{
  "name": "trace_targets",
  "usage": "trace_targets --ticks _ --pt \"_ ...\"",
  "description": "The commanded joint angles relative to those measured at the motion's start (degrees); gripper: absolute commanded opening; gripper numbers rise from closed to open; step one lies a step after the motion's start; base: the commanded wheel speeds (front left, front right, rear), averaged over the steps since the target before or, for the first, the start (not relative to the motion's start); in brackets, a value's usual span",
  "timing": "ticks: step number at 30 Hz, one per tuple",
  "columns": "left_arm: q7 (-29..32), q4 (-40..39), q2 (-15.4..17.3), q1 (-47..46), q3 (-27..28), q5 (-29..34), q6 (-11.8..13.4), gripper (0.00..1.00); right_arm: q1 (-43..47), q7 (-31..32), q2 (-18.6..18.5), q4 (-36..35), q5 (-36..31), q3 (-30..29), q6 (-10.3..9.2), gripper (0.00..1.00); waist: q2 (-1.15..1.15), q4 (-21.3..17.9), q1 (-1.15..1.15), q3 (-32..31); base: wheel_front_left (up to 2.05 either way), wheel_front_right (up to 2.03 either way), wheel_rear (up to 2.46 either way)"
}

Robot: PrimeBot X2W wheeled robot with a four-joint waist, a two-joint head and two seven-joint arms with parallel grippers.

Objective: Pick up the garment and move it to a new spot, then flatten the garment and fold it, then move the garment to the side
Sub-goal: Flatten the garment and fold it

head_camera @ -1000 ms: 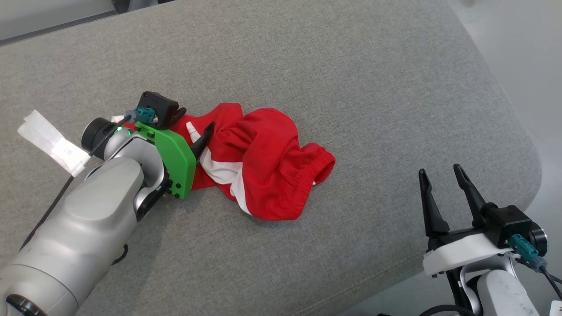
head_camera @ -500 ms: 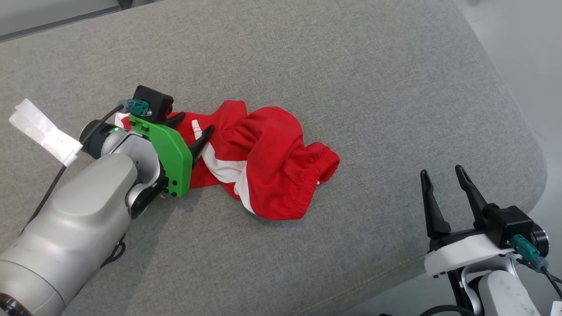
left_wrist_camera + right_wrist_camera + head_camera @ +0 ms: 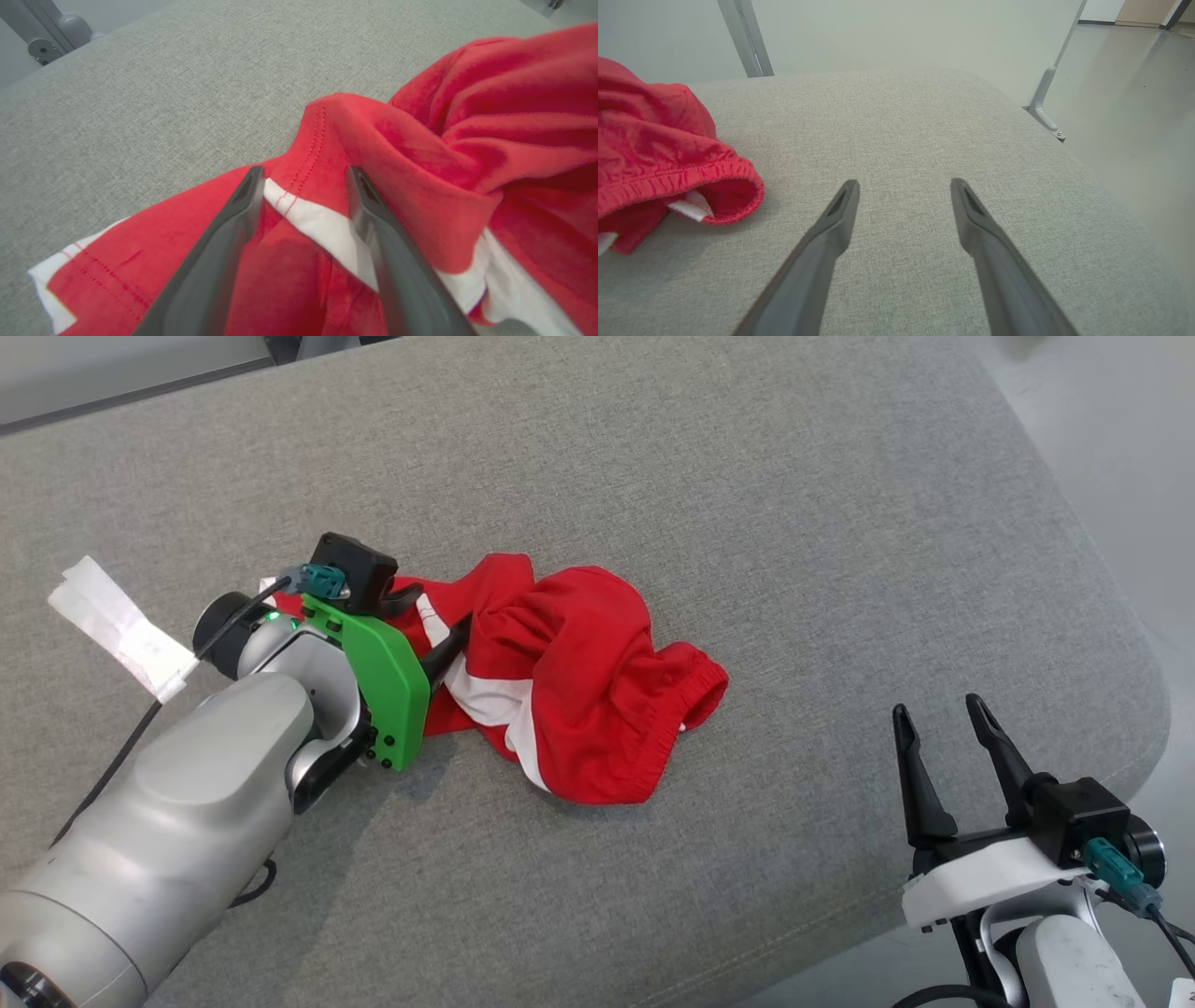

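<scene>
A crumpled red garment (image 3: 579,681) with white stripes lies in a heap on the grey padded surface (image 3: 747,504), left of centre. My left gripper (image 3: 437,609) is pressed into the garment's left end, its jaws open. In the left wrist view the left gripper (image 3: 306,175) has its two dark fingers straddling a raised fold of the garment (image 3: 467,116) across a white stripe. My right gripper (image 3: 935,707) stands open at the lower right, apart from the cloth. In the right wrist view the right gripper (image 3: 903,184) has bare surface between its fingers, and the garment's elastic cuff (image 3: 714,186) lies to the left.
A white tag (image 3: 121,630) sits by the left arm's cable at the far left. The padded surface curves down to pale floor (image 3: 1120,476) on the right, close to my right gripper. Metal posts (image 3: 745,37) stand beyond the far edge.
My left gripper has pushed to the right, deeper into the garment's fold, and its fingers stand slightly closer together. The right arm has stayed where it was.
</scene>
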Motion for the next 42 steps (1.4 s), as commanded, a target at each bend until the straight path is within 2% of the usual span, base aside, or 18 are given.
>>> trace_targets --ticks 1,3,11,18,21,22,23,27,29,32,42 --pt "-0.32 0.12 -0.02 0.62 -0.24 0.63 0.0 0.92 0.01 -0.07 -0.15 0.13 0.05 0.0 -0.04 1.0 0.01 -0.06 0.0 0.02 0.0 0.0 0.0" --pt "-0.49 0.36 -0.13 0.79 -0.3 0.83 0.0 1.0 -0.12 -0.07 -0.14 0.12 0.07 0.09 -0.04 1.0 0.01 -0.17 0.0 0.06 0.0 0.0 0.0" --pt "0.35 1.64 0.41 0.1 -0.45 0.58 0.0 1.0 -0.5 -0.07 0.07 0.2 0.29 0.24 -0.04 1.0 0.01 -0.89 0.0 0.52 0.0 0.0 0.0" --pt "0.9 1.96 1.13 -0.56 -0.47 -2.91 0.0 1.0 -0.31 -0.07 0.38 0.32 0.41 0.4 -0.04 1.0 0.01 -1.55 0.0 0.9 0.0 0.0 0.0" --pt "0.79 1.81 1.21 -0.74 -0.5 -2.79 0.0 0.87 -0.23 -0.07 0.46 0.39 0.39 0.21 -0.04 1.0 0.01 -1.58 0.0 0.96 0.0 0.0 0.0" --pt "0.68 1.73 1.22 -0.79 -0.5 -2.78 0.0 0.78 -0.2 -0.07 0.47 0.37 0.4 0.15 -0.04 1.0 0.01 -1.55 0.0 0.98 0.0 0.0 0.0" --pt "0.68 1.73 1.22 -0.79 -0.5 -2.78 0.0 0.78 -0.2 -0.07 0.47 0.37 0.4 0.15 -0.04 1.0 0.01 -1.55 0.0 0.98 0.0 0.0 0.0" --pt "0.67 1.21 0.83 -0.59 -0.51 -2.27 0.0 0.39 -0.36 -0.07 0.52 0.42 0.34 0.09 -0.04 1.0 0.01 -1.31 0.0 0.96 0.0 0.0 0.0" --pt "0.49 0.86 0.52 -0.08 -0.5 -1.94 -0.01 0.27 -0.48 -0.07 0.51 0.49 0.28 0.14 -0.04 1.0 0.01 -1.19 0.0 0.85 0.0 0.0 0.0" --pt "0.17 -0.03 0.38 0.45 -0.49 -1.68 -0.01 0.0 -0.45 -0.07 0.52 0.55 0.23 0.26 -0.04 1.0 0.01 -0.97 0.0 0.65 0.0 0.0 0.0" --pt "-4.86 -5.11 -0.01 -2.64 0.81 -5.61 -0.01 0.0 0.75 -0.07 0.6 0.62 0.12 0.06 -0.04 1.0 0.01 -0.03 0.0 -1.04 0.0 0.0 0.0"
